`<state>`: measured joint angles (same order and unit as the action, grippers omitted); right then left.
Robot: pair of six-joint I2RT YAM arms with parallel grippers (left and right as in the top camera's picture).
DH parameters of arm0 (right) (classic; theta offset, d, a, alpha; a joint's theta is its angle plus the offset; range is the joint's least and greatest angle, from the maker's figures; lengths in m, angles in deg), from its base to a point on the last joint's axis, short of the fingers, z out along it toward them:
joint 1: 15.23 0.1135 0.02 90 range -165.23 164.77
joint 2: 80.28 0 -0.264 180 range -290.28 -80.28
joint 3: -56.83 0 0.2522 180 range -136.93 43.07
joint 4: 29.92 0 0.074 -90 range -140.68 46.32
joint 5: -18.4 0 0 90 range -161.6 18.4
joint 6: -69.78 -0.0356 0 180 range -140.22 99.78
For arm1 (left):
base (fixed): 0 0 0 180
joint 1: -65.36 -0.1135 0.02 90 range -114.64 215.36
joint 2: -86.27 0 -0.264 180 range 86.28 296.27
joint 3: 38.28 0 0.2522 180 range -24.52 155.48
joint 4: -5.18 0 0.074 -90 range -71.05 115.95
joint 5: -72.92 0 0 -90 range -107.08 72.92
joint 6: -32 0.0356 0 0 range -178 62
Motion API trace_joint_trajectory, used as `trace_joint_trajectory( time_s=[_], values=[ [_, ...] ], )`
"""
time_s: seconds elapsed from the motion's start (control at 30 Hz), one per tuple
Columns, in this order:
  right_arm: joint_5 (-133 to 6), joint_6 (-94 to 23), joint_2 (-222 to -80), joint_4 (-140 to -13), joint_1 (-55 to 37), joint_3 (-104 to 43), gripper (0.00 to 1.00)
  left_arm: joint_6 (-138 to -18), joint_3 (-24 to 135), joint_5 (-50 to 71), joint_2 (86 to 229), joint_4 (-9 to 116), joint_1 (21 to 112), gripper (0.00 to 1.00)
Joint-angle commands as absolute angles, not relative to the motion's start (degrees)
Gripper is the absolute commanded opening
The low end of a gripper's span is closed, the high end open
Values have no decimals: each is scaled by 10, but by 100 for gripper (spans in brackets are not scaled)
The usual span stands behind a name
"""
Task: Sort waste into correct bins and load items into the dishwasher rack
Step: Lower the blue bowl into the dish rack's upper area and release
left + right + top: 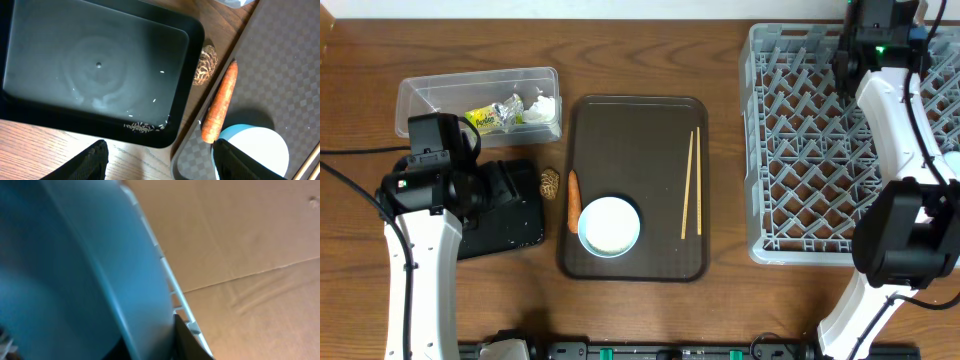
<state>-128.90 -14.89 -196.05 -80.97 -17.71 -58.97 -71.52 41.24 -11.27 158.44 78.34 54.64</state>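
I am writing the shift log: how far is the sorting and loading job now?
Done: wrapper and tissue lie in the clear tub; rice is in the black tray. In hand: a blue bowl fills the right wrist view, at the rack. Left: nut piece, carrot, light-blue bowl, chopsticks. The open left gripper hovers beside the black tray.
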Motion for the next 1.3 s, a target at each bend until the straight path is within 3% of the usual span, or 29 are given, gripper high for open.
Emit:
trace_joint_trajectory(
  time_s=[0.0, 0.07, 0.17, 0.33, 0.8, 1.27],
  values=[
    [-1233, -166, -1967, -836, -159, -583, 19, -719, 412, -115, 1585, 785, 544, 68],
    [-1214, -169, -1967, -865, -147, -583, 31, -719, 412, -115, 1585, 785, 544, 68],
    [-1184, -170, -1967, -913, -129, -583, 70, -719, 412, -115, 1585, 785, 544, 68],
    [-1165, -177, -1965, -953, -114, -583, 99, -718, 412, -116, 1585, 785, 544, 68],
    [-1122, -204, -1827, -986, -116, -583, 99, -718, 412, -115, 1585, 785, 544, 68],
    [-990, -204, -1720, -1016, -144, -583, 99, -718, 412, -116, 1585, 785, 544, 68]
  ],
)
